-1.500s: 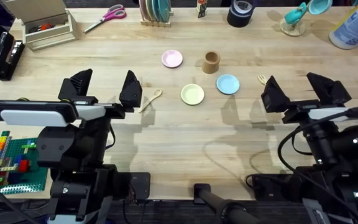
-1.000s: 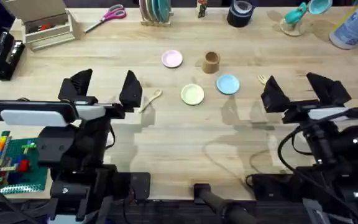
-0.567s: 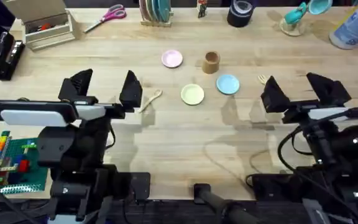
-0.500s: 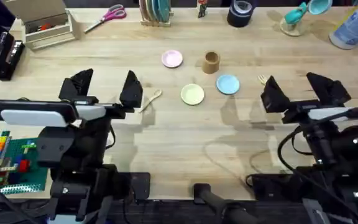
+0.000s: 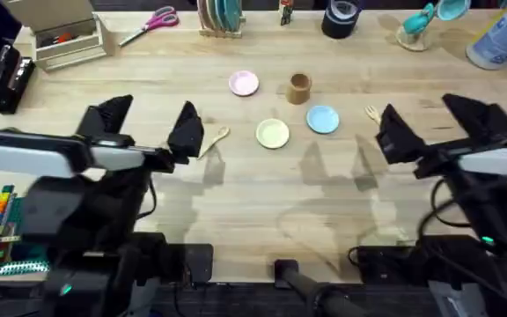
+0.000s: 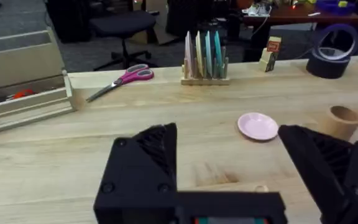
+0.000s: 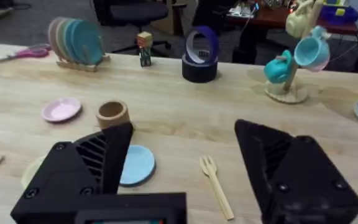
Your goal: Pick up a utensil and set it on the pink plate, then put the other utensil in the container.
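The wooden spoon (image 5: 214,141) lies on the table just right of my left gripper (image 5: 145,123), which is open and holds nothing. The wooden fork (image 5: 373,112) lies beside the blue plate (image 5: 323,119), just left of my open, empty right gripper (image 5: 436,126). Farther back sit the pink plate (image 5: 244,84) and the brown cup-shaped container (image 5: 299,88). In the right wrist view the fork (image 7: 216,185) lies between the fingers of the right gripper (image 7: 179,168), farther out on the table. The left wrist view shows the pink plate (image 6: 258,126) and container (image 6: 345,120) beyond the left gripper (image 6: 235,168).
A yellow plate (image 5: 273,134) sits between spoon and blue plate. Along the back edge stand a plate rack (image 5: 220,18), scissors (image 5: 150,24), a wooden box (image 5: 60,35), a black tape roll (image 5: 341,18) and a mug tree (image 5: 421,26). Lego bricks (image 5: 7,224) lie front left.
Both arms have shifted and look larger and blurred; the right gripper has moved slightly right and back. Both stay open. The utensils and plates have not moved.
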`<act>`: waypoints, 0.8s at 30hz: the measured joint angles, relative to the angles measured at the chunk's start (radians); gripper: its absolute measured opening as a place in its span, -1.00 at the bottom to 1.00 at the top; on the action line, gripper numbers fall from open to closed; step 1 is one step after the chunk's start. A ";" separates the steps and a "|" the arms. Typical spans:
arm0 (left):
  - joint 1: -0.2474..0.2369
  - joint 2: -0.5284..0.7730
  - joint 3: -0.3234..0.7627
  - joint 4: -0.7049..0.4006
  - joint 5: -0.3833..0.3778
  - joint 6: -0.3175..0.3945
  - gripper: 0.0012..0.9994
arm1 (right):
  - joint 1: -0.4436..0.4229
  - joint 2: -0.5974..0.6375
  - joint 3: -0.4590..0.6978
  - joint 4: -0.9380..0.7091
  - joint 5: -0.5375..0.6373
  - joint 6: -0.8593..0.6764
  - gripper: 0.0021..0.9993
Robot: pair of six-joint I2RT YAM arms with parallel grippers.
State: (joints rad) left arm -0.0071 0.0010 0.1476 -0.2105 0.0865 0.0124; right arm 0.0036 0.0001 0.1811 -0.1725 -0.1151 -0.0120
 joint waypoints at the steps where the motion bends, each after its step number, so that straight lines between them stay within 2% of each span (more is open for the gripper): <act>1: 0.000 0.000 0.033 -0.037 0.000 0.000 0.99 | 0.000 0.000 0.032 -0.030 -0.002 0.000 0.99; 7: 0.000 0.001 0.252 -0.251 0.003 0.004 0.99 | 0.000 0.011 0.243 -0.224 -0.005 0.000 0.99; 12: 0.000 0.049 0.440 -0.412 0.004 0.006 0.99 | 0.000 0.095 0.424 -0.391 -0.006 0.009 0.99; 19: 0.000 0.220 0.716 -0.643 0.011 0.029 0.99 | 0.000 0.285 0.695 -0.645 -0.009 0.021 0.99; 24: 0.000 0.363 0.900 -0.785 0.023 0.073 0.99 | 0.000 0.436 0.887 -0.784 -0.009 0.014 0.99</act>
State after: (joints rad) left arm -0.0071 0.3642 1.0472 -0.9954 0.1090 0.0850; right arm 0.0036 0.4361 1.0678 -0.9568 -0.1239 0.0021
